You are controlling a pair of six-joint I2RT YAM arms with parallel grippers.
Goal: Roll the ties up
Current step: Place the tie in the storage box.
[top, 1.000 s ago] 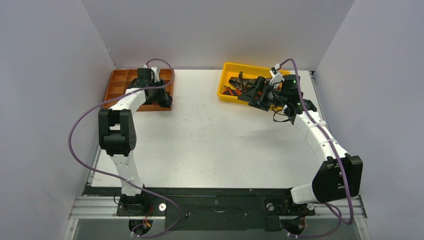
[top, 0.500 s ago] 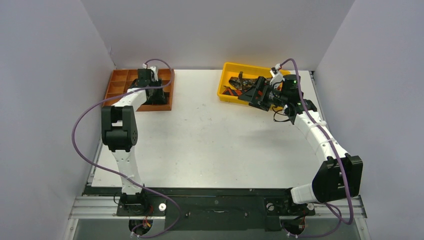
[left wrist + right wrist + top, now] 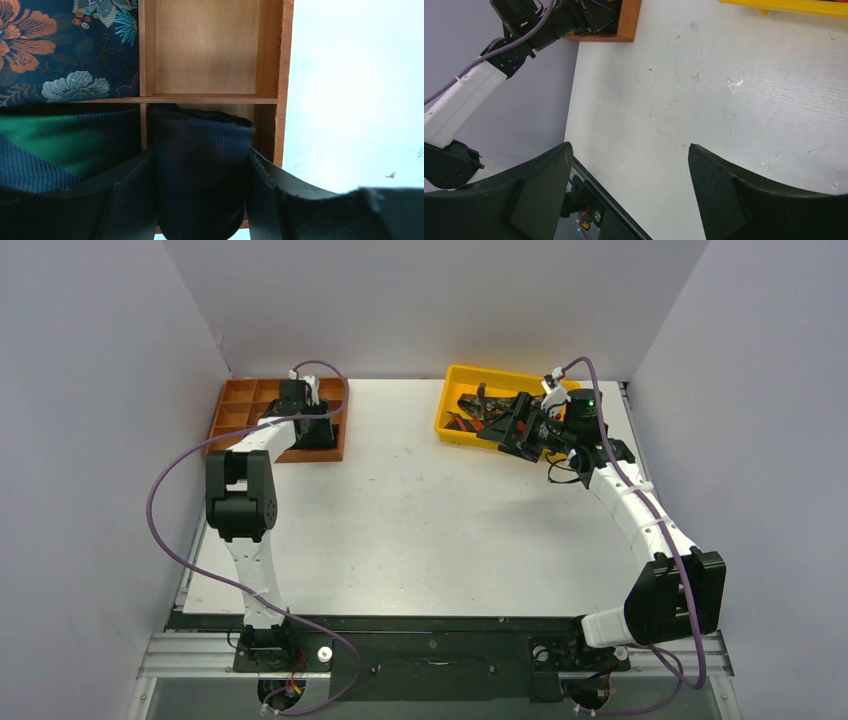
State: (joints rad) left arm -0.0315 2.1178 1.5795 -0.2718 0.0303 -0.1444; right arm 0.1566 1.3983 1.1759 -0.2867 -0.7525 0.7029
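Observation:
My left gripper (image 3: 201,156) is opening around a rolled navy-black tie (image 3: 200,170) in a near right compartment of the wooden organiser tray (image 3: 284,75). A dark teal floral roll (image 3: 65,50) and a green and navy roll (image 3: 60,142) sit in neighbouring compartments. In the top view the left gripper (image 3: 312,430) is over the tray (image 3: 240,405). My right gripper (image 3: 498,430) is open and empty at the near edge of the yellow bin (image 3: 452,392), which holds loose ties (image 3: 470,412), one red-orange with black stripes. In the right wrist view the open gripper (image 3: 629,147) is above bare table.
The compartment beyond the navy roll (image 3: 207,50) is empty. The right wrist view shows the tray corner (image 3: 626,22), the yellow bin's edge (image 3: 794,6) and the left arm (image 3: 469,95). White walls close in the table at the back and sides.
My left arm has pushed farther back over the wooden tray, its elbow swinging right. The right arm has barely moved.

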